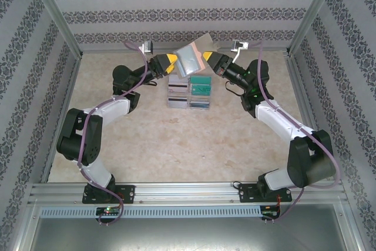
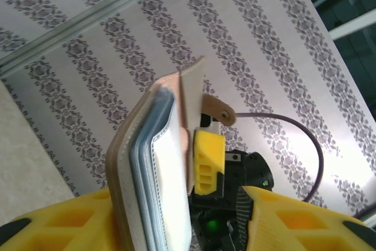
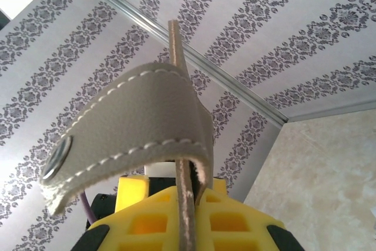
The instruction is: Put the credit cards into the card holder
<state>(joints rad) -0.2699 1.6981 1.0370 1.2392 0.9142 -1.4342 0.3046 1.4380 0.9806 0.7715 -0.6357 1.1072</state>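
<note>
Care should go, I judge, to opening the card holder point(image 1: 189, 57) without wrenching it from either grip: keep the cover firm and ease the pocket side leftward until a slot gapes. My right pincer point(image 3: 182, 198) is clamped on the cover's edge. My left pincer point(image 2: 176, 204) stands half-wide round the pocket side, one finger against it, the other apart. The holder hangs above the far-middle tray point(image 1: 189, 108), where the credit cards point(image 1: 200, 89) lie.
</note>
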